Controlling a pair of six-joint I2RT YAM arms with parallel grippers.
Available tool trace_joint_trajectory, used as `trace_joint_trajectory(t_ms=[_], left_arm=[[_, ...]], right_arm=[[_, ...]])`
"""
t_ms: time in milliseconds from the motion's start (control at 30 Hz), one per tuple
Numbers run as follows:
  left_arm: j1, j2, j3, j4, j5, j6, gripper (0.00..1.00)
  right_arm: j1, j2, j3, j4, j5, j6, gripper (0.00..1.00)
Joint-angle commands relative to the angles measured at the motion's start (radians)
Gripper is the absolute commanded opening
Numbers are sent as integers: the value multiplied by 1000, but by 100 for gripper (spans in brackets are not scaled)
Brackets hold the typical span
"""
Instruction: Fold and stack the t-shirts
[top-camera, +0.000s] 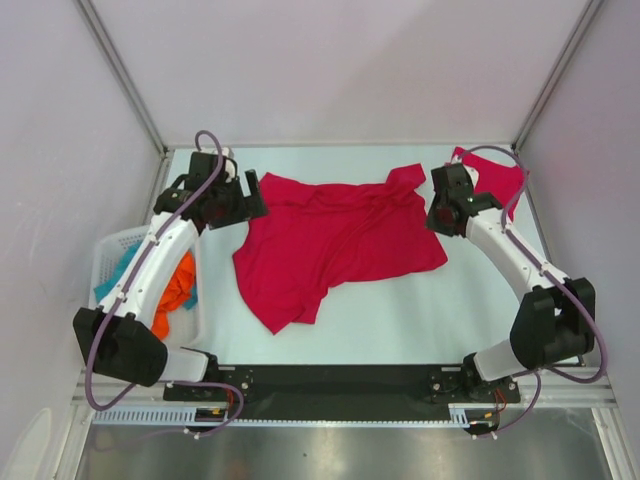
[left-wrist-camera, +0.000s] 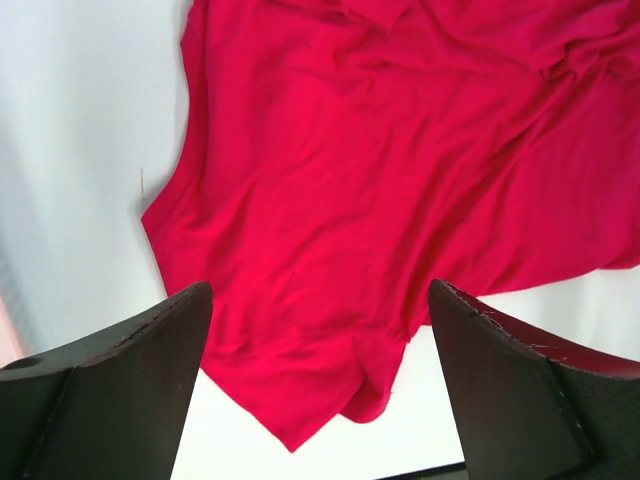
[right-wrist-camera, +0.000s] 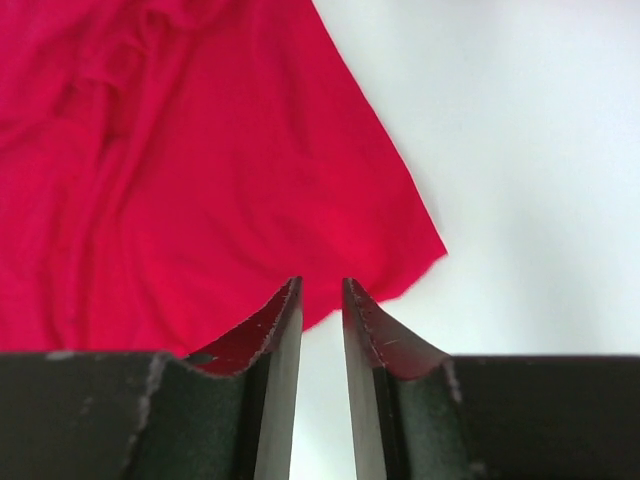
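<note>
The top external camera looked down from above and behind the arm bases, taking in the whole table (top-camera: 400, 320) from near edge to far wall. The left wrist camera looked down past the left gripper (left-wrist-camera: 318, 300) from close over the t-shirt (top-camera: 330, 240). The right wrist camera, behind the right gripper (right-wrist-camera: 320, 285), sat close above the shirt's right edge (cloth left, bare table right). All three views shared that shirt.
</note>
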Motion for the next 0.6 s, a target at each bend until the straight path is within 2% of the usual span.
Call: trace_joint_trajectory(t_ms=[0,167,567], left_arm=[[-21,-105,-78,66,37,-22,94],[-38,-188,-230,86,49,-34,94],[-181,-288,-470,150,13,-103,93]], right_arm=[[-1,-91,-127,30,-3,53,29],[-5,-177,-285,36,5,70,33],[24,-196,-389,85,17,75,36]])
